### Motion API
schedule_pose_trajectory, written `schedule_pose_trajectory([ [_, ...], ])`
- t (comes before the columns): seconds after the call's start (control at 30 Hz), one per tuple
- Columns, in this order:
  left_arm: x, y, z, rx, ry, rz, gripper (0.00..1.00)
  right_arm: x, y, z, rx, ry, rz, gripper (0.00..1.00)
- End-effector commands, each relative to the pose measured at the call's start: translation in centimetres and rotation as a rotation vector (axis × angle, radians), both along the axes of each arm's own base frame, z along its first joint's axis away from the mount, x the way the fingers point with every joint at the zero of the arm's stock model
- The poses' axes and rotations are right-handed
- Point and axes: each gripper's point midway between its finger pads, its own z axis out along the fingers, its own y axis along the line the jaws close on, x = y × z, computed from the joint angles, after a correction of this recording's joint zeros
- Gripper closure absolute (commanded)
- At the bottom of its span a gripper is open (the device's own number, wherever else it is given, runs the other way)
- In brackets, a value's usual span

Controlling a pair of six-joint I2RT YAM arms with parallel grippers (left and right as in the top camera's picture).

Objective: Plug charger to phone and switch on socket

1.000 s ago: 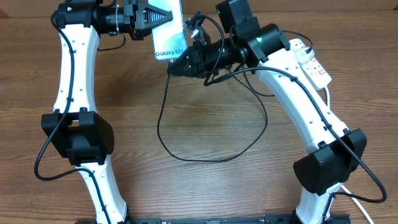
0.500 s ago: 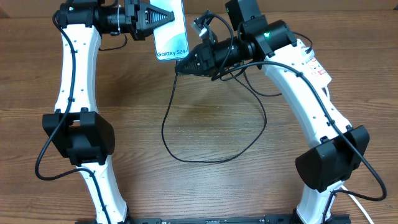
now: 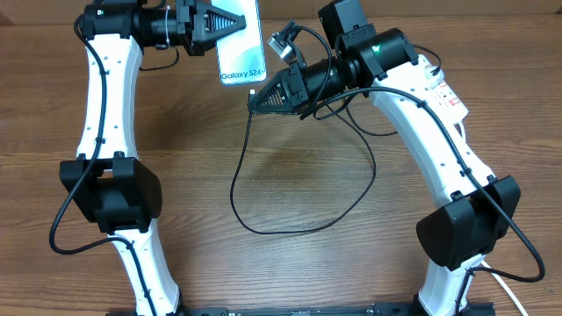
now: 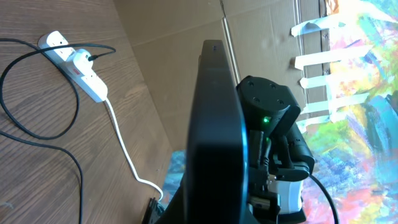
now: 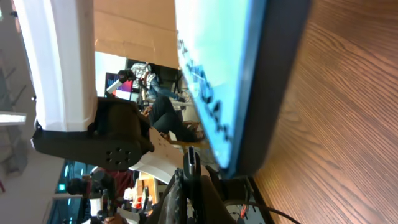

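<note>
- The phone (image 3: pixel 241 60) sits at the upper middle of the overhead view, lifted off the tabletop (image 3: pixel 290 281). It is a slim, rigid slab with a glossy pale-blue screen, dark lettering and dark rounded edges.
- The left pincer (image 3: pixel 235 24) is clenched on the phone's upper part, so its lower short edge is free and faces the other arm.
- The charger (image 3: pixel 234 189) is a thin, limp black cable. One end rises to the right pincer (image 3: pixel 255 98) just below the phone. The rest lies in a wide loose loop across the middle of the tabletop and runs on towards the upper right.
- The right pincer is clamped on the charger's connector end. In the right wrist view its fingertips (image 5: pixel 189 177) point up at the phone's dark bottom edge, close but apart from it.
- Step in hand, as I judge it: lining the connector up with the phone's port, with insertion not yet done.
- The next move calls for a fine, straight push along the phone's long axis. The tip is small and the port narrow, so a tilt would likely jam or skid on the smooth edge.
- The socket (image 3: pixel 450 98) is a white, hard plastic strip with red marks. It lies at the upper right, half hidden by the right arm. The left wrist view shows a plug seated in it, and a thick white cord (image 4: pixel 124 152) trailing away.
- The tabletop is matte brown wood grain.
</note>
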Motion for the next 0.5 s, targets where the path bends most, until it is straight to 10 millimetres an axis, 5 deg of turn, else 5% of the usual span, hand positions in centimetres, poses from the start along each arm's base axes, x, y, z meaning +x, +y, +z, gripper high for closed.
schedule_pose_trajectory([
  [0.0,-0.4,-0.5,0.5,-0.034,-0.004,-0.034,0.96,-0.8,0.8,0.2,0.027,-0.016,0.039,0.96],
  [0.47,-0.7,-1.4,0.5,-0.034,-0.005,-0.053,0.96,0.3,1.0,-0.8,-0.044,-0.020,-0.018,0.96],
])
